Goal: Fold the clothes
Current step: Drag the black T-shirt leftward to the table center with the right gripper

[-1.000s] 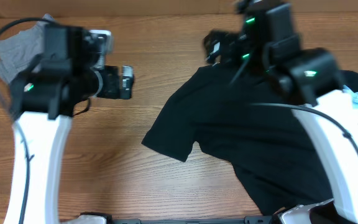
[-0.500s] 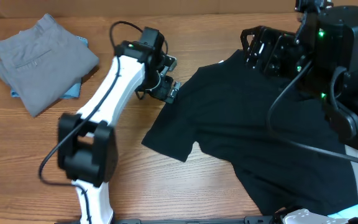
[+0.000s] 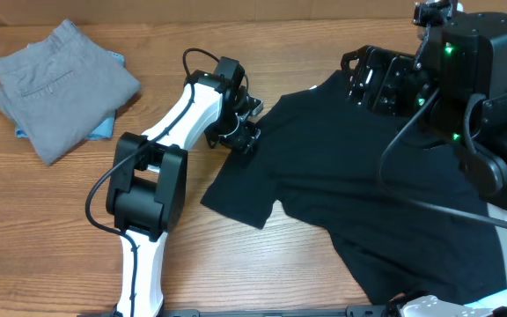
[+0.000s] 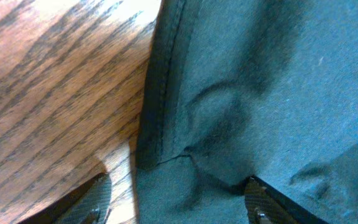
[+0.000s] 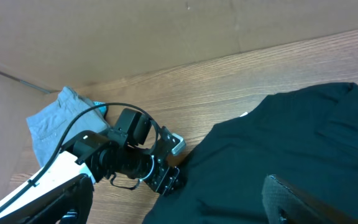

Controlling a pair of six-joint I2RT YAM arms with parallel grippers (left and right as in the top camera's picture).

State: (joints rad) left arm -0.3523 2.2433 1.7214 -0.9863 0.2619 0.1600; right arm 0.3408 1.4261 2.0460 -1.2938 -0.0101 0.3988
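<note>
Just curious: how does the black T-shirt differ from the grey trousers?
The black T-shirt lies spread out and rumpled; the grey trousers sit folded in a neat pile. The T-shirt is at the right, the trousers at the far left corner. The left tool is at the T-shirt's edge; no tool touches the trousers. Both lie on the wooden table.

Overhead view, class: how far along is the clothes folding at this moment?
Done: grey trousers lie folded on light-blue fabric. In hand: the left gripper, open, straddles the black T-shirt at its sleeve hem; the right gripper hovers open over its far edge. Left: the whole T-shirt, spread out, unfolded.
</note>
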